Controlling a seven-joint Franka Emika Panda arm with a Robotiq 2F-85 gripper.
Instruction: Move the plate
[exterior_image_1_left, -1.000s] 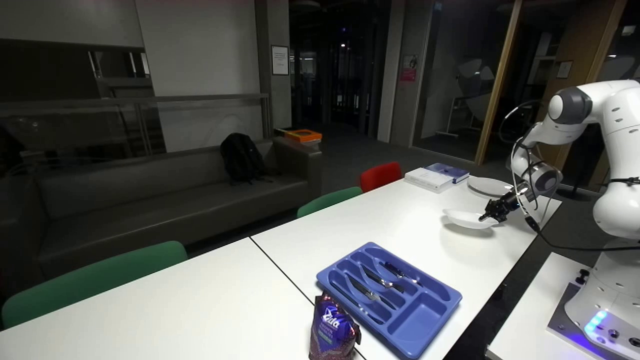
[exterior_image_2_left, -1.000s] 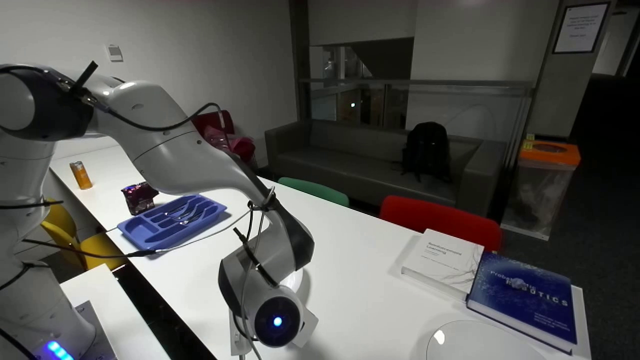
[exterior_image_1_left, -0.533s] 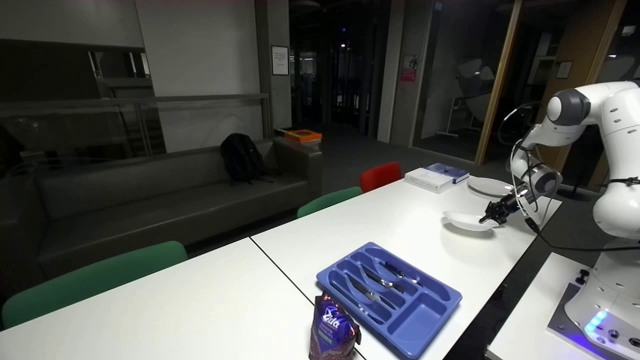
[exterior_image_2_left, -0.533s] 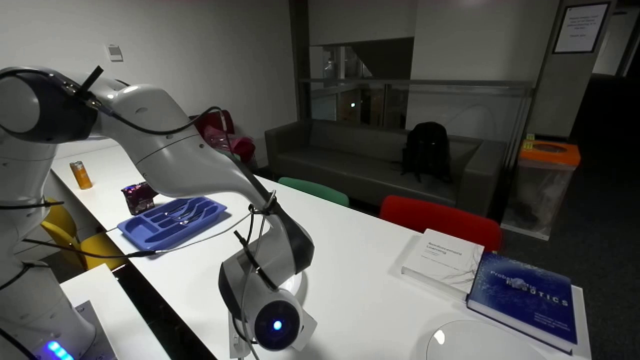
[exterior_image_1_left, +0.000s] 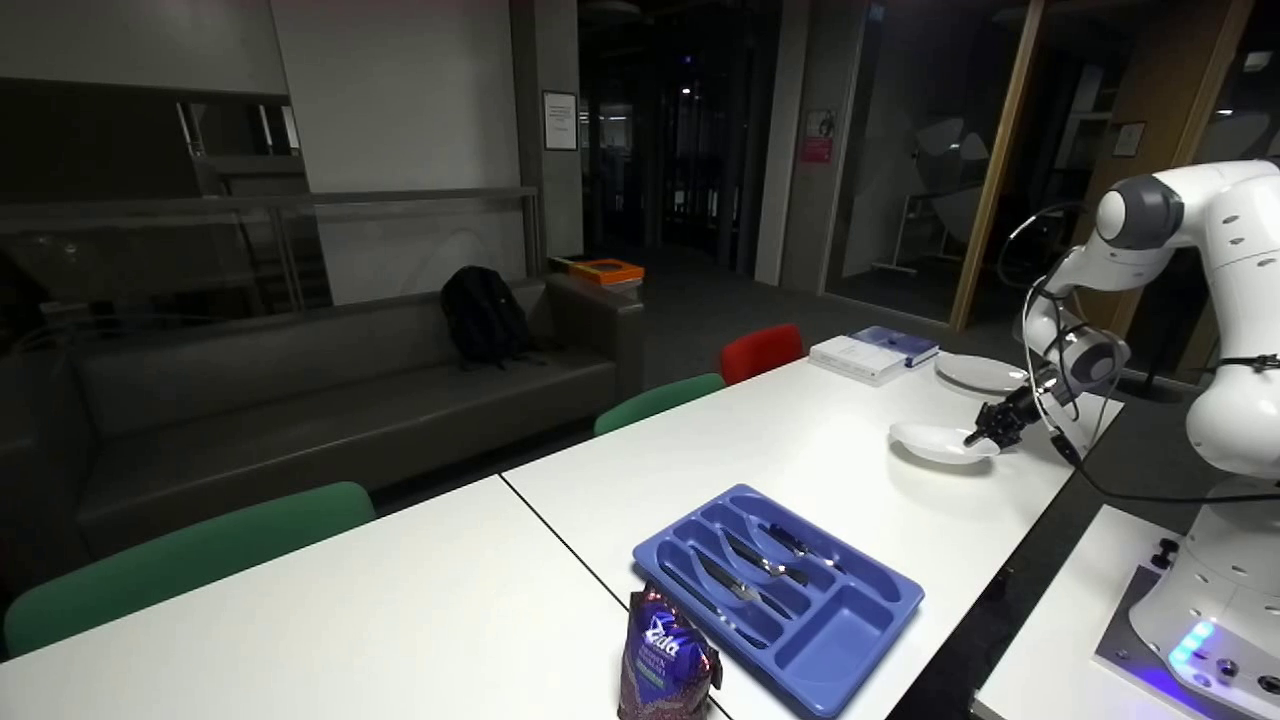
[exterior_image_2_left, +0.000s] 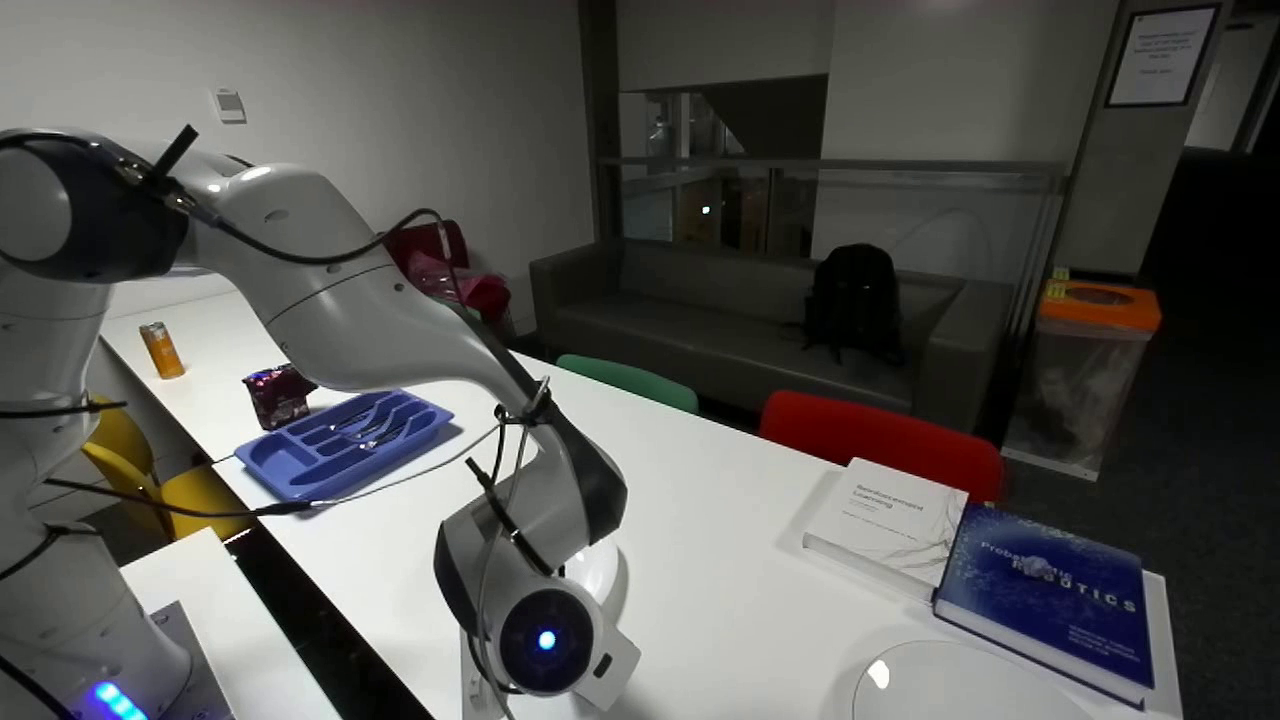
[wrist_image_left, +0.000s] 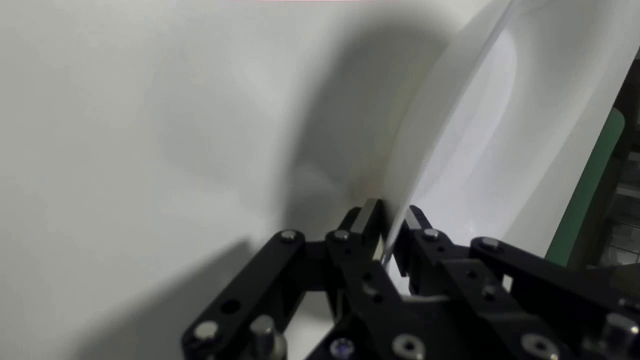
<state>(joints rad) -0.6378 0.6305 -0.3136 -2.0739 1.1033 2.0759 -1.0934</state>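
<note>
One white plate (exterior_image_1_left: 928, 441), rim pinched in nearly closed Robotiq gripper (wrist_image_left: 395, 214); second plate (exterior_image_1_left: 975, 372), two books (exterior_image_2_left: 885, 520), one blue cutlery tray (exterior_image_1_left: 840, 638)

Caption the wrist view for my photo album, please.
End effector gripping a white plate by its rim over a white table, green chair at right.

Both ext. views: from above, diff. angles, facing sofa (exterior_image_1_left: 300, 412) across table (exterior_image_1_left: 400, 600), sharing tray (exterior_image_1_left: 840, 635). Wrist view: v. close, past gripper (wrist_image_left: 393, 220) to plate (wrist_image_left: 475, 150), prob. downward.
</note>
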